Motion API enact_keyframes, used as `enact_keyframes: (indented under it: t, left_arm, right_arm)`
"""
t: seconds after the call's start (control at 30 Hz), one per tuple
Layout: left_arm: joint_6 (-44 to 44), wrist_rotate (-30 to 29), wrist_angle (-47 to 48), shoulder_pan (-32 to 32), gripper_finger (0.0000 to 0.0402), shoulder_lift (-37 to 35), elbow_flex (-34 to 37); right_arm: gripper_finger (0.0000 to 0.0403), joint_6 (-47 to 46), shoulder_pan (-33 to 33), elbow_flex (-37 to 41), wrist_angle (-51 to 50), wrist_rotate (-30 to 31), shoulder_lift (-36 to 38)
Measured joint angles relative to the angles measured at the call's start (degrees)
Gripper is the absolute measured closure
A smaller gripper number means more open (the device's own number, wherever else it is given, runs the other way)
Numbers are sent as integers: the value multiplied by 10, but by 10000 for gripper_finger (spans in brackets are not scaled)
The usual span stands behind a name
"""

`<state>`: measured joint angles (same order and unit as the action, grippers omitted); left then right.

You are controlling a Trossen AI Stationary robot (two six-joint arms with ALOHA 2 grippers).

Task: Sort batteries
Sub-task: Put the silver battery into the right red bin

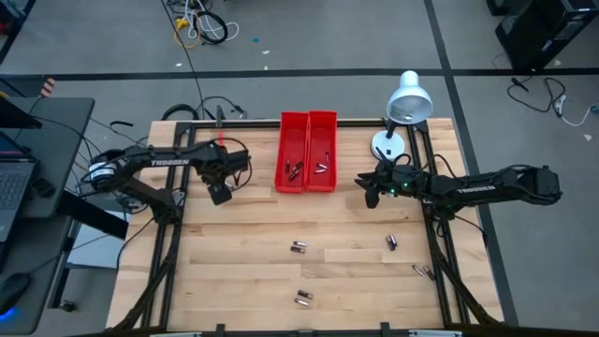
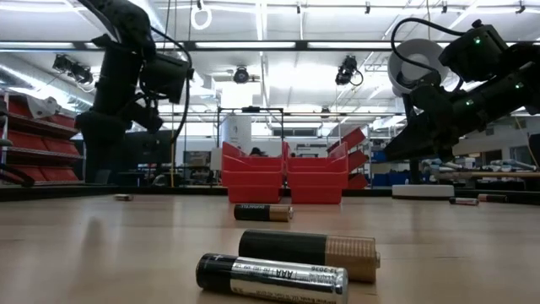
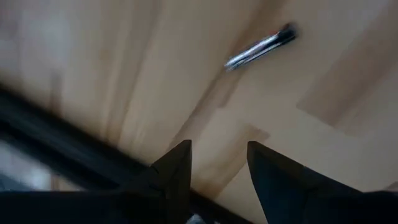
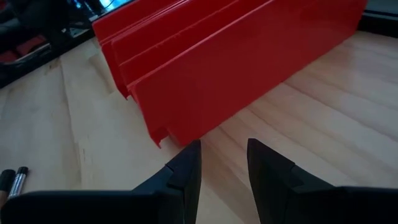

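batteries (image 1: 299, 247) loose on table (image 1: 243, 281) | both arms' jaws spread, holding nothing

My fingers (image 4: 186, 171) are showing as matt black plastic, edges faintly catching light. The table (image 1: 243, 271) under me is looking like pale, smooth planked wood with a soft sheen. The red bins (image 1: 306, 150) are gleaming as glossy moulded plastic. The batteries (image 2: 274, 277) are shining with slick printed wrap and metallic ends. The lamp (image 1: 406, 98) shade is looking glossy white.
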<state>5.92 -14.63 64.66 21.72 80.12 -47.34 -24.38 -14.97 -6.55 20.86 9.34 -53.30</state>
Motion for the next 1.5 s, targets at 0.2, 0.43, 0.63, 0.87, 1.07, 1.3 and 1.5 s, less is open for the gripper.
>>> enact_keyframes:
  t: [0.2,0.43,0.63,0.87,1.07,1.3,1.5]
  left_arm:
    - [-67,-26,-61,-28,230,12,36]
    - [-96,16,-100,-30,230,33,38]
    - [-117,69,-101,-38,230,67,39]
    - [-114,63,-97,-38,230,127,35]
    - [-100,61,-94,-46,230,144,28]
    - [-5,63,-92,-47,239,146,12]
    - [1,60,-97,-46,240,146,16]
  right_arm:
    - [286,-8,0,0,0,0,0]
    - [286,-12,2,0,-2,-2,0]
    - [286,-11,8,0,-9,-3,0]
    - [286,-10,8,0,-12,-2,0]
    - [286,-9,8,0,-16,-2,0]
    - [286,-8,8,0,-14,-2,0]
    - [286,-8,8,0,-15,-2,0]
